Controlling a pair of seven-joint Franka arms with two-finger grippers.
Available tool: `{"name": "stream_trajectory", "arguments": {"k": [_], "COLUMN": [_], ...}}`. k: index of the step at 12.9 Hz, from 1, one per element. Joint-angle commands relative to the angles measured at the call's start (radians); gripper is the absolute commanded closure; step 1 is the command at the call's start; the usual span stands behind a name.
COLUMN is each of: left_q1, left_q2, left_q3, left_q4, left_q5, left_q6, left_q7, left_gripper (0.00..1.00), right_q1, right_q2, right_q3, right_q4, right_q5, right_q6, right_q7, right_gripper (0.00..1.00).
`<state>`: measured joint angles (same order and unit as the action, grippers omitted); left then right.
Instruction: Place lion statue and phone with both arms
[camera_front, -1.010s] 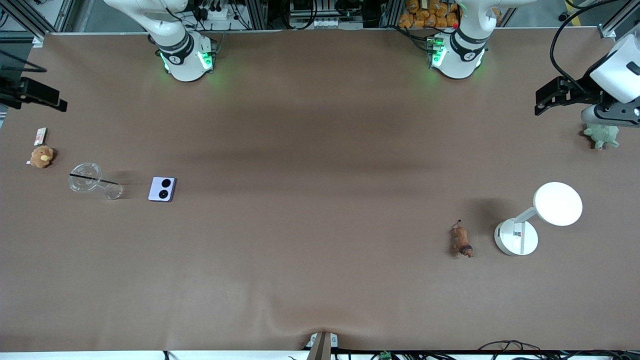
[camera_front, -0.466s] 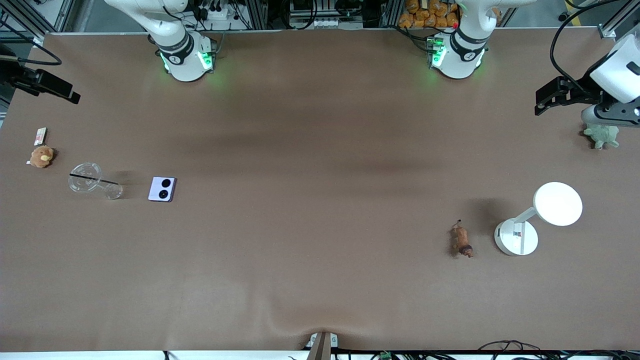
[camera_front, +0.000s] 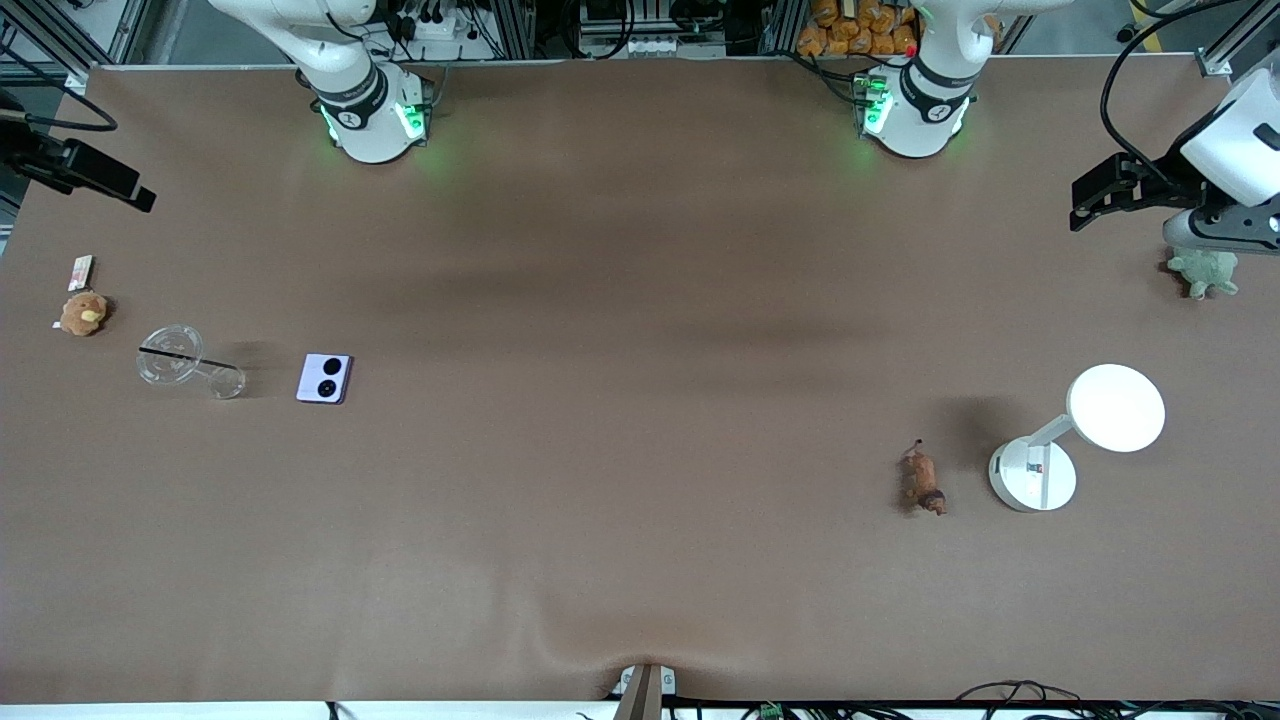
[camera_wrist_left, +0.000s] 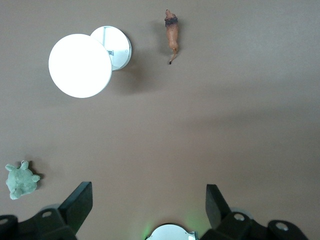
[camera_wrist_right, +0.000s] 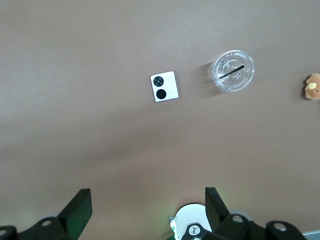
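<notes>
Lion statue (camera_front: 922, 482): one, lying on the table (camera_front: 640, 560) toward the left arm's end, just beside one white lamp (camera_front: 1075, 440).
Phone (camera_front: 324, 378): one, flat toward the right arm's end, beside one clear cup (camera_front: 188, 362).
Plush toys: two, one tan (camera_front: 82, 313), one green (camera_front: 1204, 271), near opposite end edges.
Surface: brown cloth.
Left gripper (camera_wrist_left: 148, 210): spread, empty, raised.
Right gripper (camera_wrist_right: 147, 212): spread, empty, raised.

Right end effector (camera_front: 60, 170) perhaps edge-cropped
</notes>
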<state>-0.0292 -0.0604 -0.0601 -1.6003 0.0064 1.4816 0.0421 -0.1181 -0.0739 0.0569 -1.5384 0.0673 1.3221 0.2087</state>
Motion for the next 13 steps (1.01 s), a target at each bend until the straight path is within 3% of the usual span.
{"name": "stream_trajectory", "arguments": {"k": [1,13], "left_q1": [0.003,0.003], "left_q2": [-0.004,-0.002], "left_q3": [-0.003,0.000], "left_q4": [-0.001,-0.001], "left_q5": [0.015,0.015], "left_q6": [0.006,0.006], "left_q7": [-0.007,-0.007], "left_gripper": [0.00,0.00], "right_q1": [-0.005,0.017], "right_q2": [0.071,0.063], "right_q3": [0.004,0.008], "right_q4": [0.096,0.078], "right_q5": [0.005,0.008], "right_q6": [-0.044,-0.060], "right_q7": [0.015,0.021], "right_gripper": [0.00,0.00]}}
